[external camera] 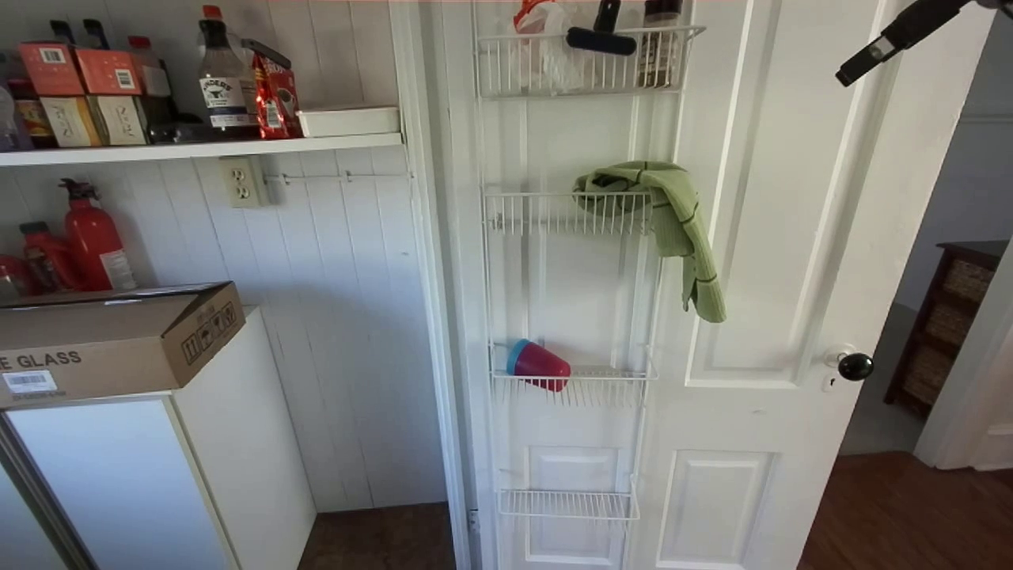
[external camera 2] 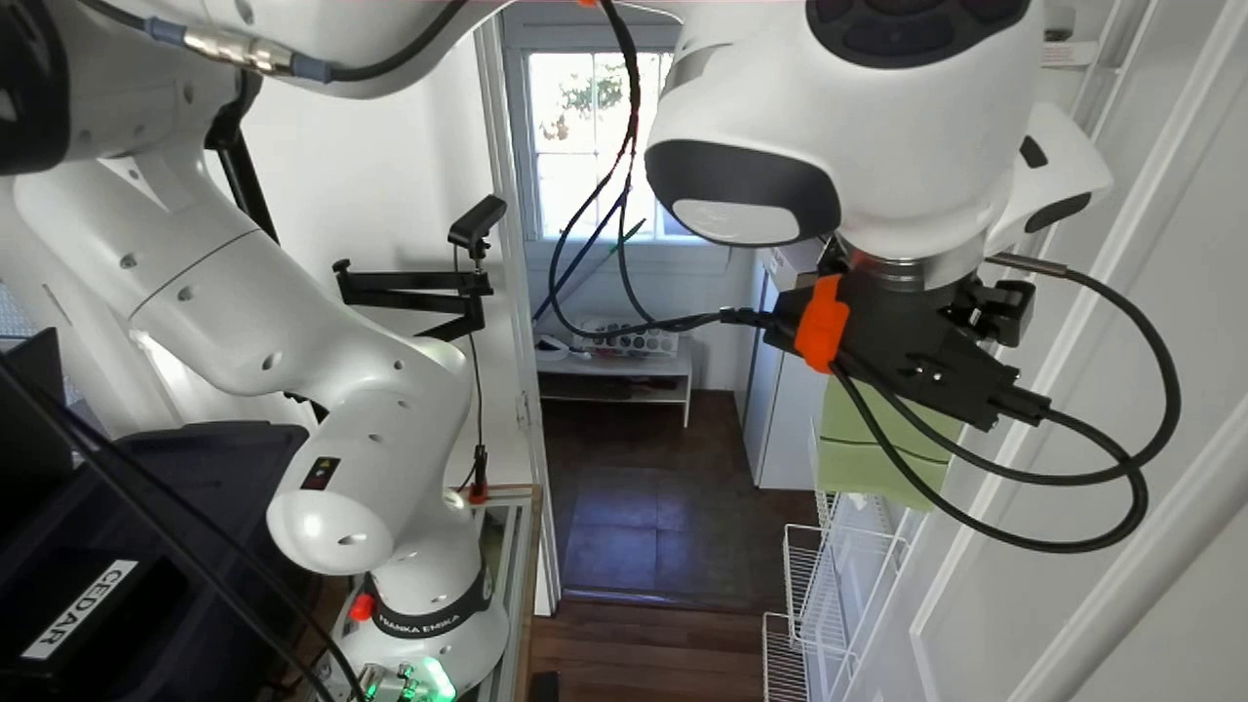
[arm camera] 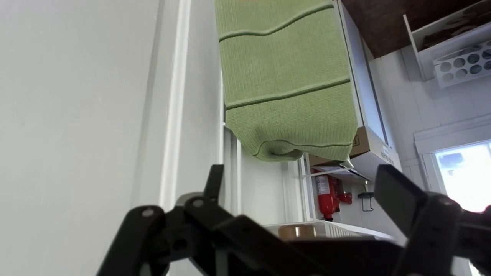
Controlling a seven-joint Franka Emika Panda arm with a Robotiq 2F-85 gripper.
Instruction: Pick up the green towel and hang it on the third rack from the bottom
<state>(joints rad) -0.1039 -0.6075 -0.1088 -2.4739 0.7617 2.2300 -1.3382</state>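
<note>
At the far left of an exterior view a cardboard box (external camera: 87, 340) lies on a white cabinet (external camera: 95, 483), a red fire extinguisher (external camera: 93, 241) rising behind it. Next come the white door (external camera: 728, 416) and its wire rack (external camera: 609, 378); counting up from the lowest basket (external camera: 570, 516) in view, a red and blue cup (external camera: 542, 360) lies on its side in the second. Higher and a little to the right, the green towel (external camera: 678, 210) is draped over the right end of the third basket (external camera: 538, 195), one length dangling outside it. In the wrist view, going across, one black finger (arm camera: 213, 183) comes first, then a broad gap, then the opposite finger (arm camera: 397, 195): the gripper (arm camera: 300, 174) is spread wide and holds nothing. The towel lies beyond both fingers and apart from them, and a brown round thing (arm camera: 297, 232), partly hidden, shows lower between the two; whether it touches the gripper I cannot tell
</note>
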